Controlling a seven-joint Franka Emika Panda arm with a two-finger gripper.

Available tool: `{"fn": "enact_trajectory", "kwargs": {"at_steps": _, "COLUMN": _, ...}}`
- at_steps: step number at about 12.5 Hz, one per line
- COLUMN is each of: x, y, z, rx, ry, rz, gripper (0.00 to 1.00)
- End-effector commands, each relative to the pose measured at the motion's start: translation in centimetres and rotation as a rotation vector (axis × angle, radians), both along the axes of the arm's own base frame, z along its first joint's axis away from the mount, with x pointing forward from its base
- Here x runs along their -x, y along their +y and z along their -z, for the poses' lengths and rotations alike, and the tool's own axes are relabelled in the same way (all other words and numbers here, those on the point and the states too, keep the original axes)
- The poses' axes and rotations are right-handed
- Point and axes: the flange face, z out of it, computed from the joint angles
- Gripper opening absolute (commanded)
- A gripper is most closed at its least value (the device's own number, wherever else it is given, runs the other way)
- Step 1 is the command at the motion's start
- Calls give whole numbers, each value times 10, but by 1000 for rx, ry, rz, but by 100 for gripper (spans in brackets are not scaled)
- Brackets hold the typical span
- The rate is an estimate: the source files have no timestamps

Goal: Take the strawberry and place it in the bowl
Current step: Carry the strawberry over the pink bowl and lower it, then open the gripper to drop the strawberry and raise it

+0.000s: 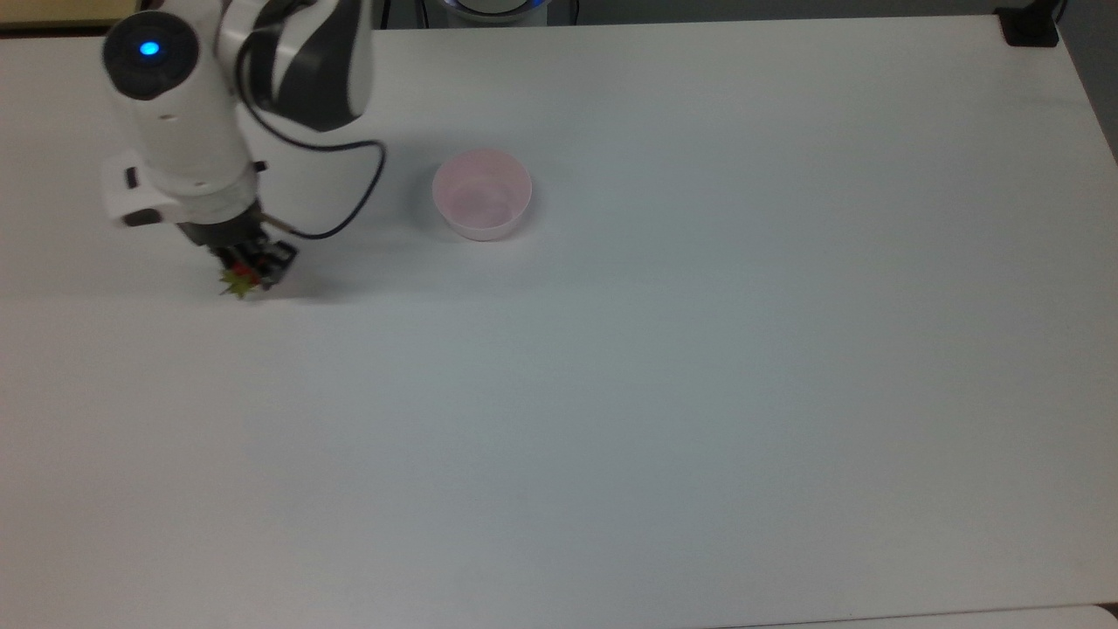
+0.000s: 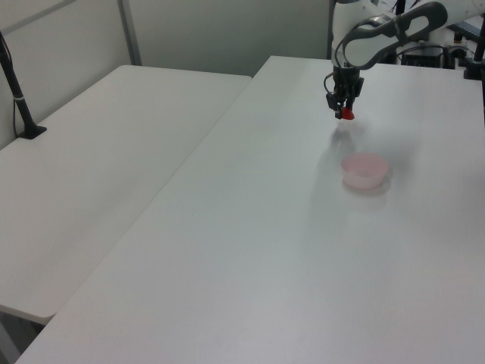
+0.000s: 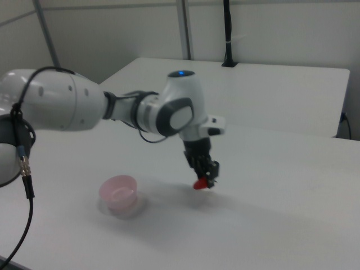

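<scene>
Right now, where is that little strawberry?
The strawberry is pinched in the end effector, lifted just above the table. In the right view it hangs to the right of the pink bowl, apart from it.

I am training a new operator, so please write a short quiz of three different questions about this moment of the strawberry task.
1. True or false: the strawberry rests on the table.
2. What does the gripper hold? A) the bowl B) the strawberry C) nothing
3. Fill in: the bowl contains ____.

Key:
1. False. It hangs lifted above the table, jaws shut on it.
2. B
3. Nothing; the pink bowl is empty.
</scene>
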Motion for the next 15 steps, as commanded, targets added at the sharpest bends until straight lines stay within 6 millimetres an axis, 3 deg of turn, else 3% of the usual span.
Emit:
{"fn": "enact_trajectory", "kwargs": {"at_steps": 1, "x": 29, "y": 90, "z": -34, "rx": -37, "ry": 120, "rz": -144, "gripper": 41}}
{"fn": "enact_trajectory", "kwargs": {"at_steps": 6, "x": 56, "y": 184, "z": -24, "rx": -47, "ry": 268, "rz": -261, "gripper": 43}}
{"fn": "enact_trajectory", "kwargs": {"at_steps": 7, "x": 61, "y": 195, "z": -21, "rx": -45, "ry": 295, "rz": -267, "gripper": 44}}
{"fn": "enact_trajectory", "kwargs": {"at_steps": 9, "x": 72, "y": 211, "z": -36, "rx": -43, "ry": 311, "rz": -287, "gripper": 48}}
{"fn": "enact_trajectory", "kwargs": {"at_steps": 10, "x": 76, "y": 216, "z": -39, "rx": -46, "ry": 329, "rz": -289, "gripper": 70}}
{"fn": "enact_trajectory", "kwargs": {"at_steps": 11, "x": 79, "y": 226, "z": -39, "rx": -44, "ry": 350, "rz": -302, "gripper": 100}}
{"fn": "enact_trajectory", "kwargs": {"at_steps": 15, "x": 78, "y": 260, "z": -70, "rx": -20, "ry": 284, "rz": -285, "gripper": 100}}
